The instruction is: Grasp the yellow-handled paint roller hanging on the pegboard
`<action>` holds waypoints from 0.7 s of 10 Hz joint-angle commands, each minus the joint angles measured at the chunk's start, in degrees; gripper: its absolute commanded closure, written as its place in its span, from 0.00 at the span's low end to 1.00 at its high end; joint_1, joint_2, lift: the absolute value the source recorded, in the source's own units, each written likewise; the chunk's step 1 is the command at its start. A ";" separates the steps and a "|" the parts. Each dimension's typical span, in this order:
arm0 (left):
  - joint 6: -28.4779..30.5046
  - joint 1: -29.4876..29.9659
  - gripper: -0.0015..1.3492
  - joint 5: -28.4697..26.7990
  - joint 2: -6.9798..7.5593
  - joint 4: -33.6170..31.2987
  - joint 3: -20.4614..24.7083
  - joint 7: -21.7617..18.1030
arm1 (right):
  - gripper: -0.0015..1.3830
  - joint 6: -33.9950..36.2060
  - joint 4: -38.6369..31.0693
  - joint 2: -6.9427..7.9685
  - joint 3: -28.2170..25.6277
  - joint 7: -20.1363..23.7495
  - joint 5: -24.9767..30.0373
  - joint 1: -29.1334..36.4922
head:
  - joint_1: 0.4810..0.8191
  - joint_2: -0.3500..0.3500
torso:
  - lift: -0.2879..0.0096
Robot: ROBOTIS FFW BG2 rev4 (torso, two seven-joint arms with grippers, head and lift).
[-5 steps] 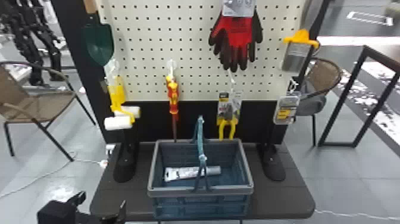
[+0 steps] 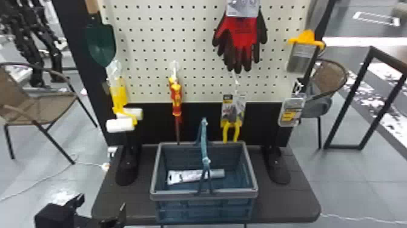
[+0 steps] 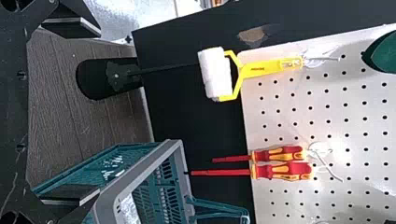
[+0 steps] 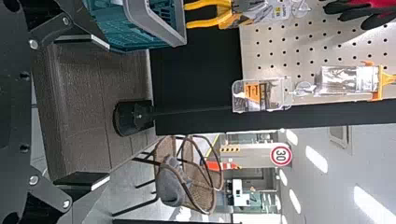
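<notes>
A big white board full of little holes, the pegboard, stands at the far side of the flat, dark grey surface. A blue plastic basket with a grey rim sits in the middle. The black left claw is at the near left, spread wide. The black right claw is spread wide too. The yellow-handled paint roller hangs at the pegboard's left, well apart from the left claw.

Black right gripper with round silver screws and pale-edged fingers
</notes>
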 commanded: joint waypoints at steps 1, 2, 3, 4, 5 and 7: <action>0.07 0.00 0.10 0.00 -0.15 0.00 -0.06 0.00 | 0.22 0.00 0.01 0.00 0.00 -0.08 0.00 0.00 | 0.20 0.50 | 0.63; 0.07 -0.09 0.10 0.09 -0.15 0.00 -0.06 0.00 | 0.22 0.00 0.01 0.00 0.00 -0.08 0.00 0.00 | 0.20 0.50 | 0.63; 0.07 -0.17 0.10 0.35 -0.15 0.00 0.12 0.00 | 0.22 0.00 0.10 0.00 0.00 0.01 0.00 0.00 | 0.20 0.50 | 0.63; 0.07 -0.35 0.10 0.62 -0.15 0.00 0.29 -0.09 | 0.22 0.00 0.10 0.00 0.00 0.01 -0.09 0.00 | 0.20 0.50 | 0.63; 1.38 -0.96 0.10 0.62 -0.15 -0.18 0.82 -1.58 | 0.22 0.00 0.10 0.00 0.00 -0.08 -0.09 0.00 | 0.20 0.50 | 0.63; 2.79 -2.81 0.12 1.58 -0.15 -0.70 2.31 -2.72 | 0.22 0.09 0.19 0.00 0.00 0.01 -0.18 0.00 | 0.20 0.50 | 0.63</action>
